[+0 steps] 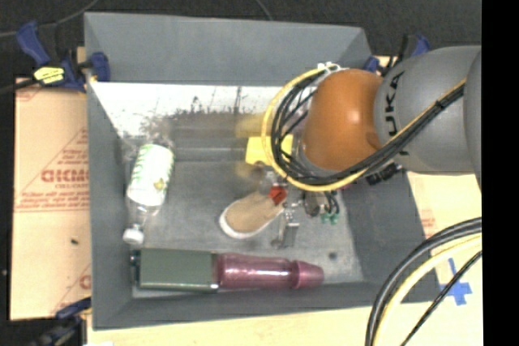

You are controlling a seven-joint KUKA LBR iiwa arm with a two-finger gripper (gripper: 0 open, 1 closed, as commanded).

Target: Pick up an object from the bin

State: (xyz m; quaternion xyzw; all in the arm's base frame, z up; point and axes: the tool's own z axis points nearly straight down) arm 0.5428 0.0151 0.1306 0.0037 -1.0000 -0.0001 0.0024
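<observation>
**A:** Where's the gripper?

**B:** Low in the bin, at the right end of the tan shoe-shaped thing lying mid-floor. I can't tell whether it touches it, or whether it's apart or together.

**A:** Which step, then?

**B:** I'd judge it's the approach, just before the grasp (nothing looks lifted). The next move calls for closing squarely on the shoe's edge, then rising straight, clear of the maroon tube by the front wall and the yellow object behind.

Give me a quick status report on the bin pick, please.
End effector down beside tan shoe, mid-bin. Maroon tube close by. Bottle far left, clear.
</observation>
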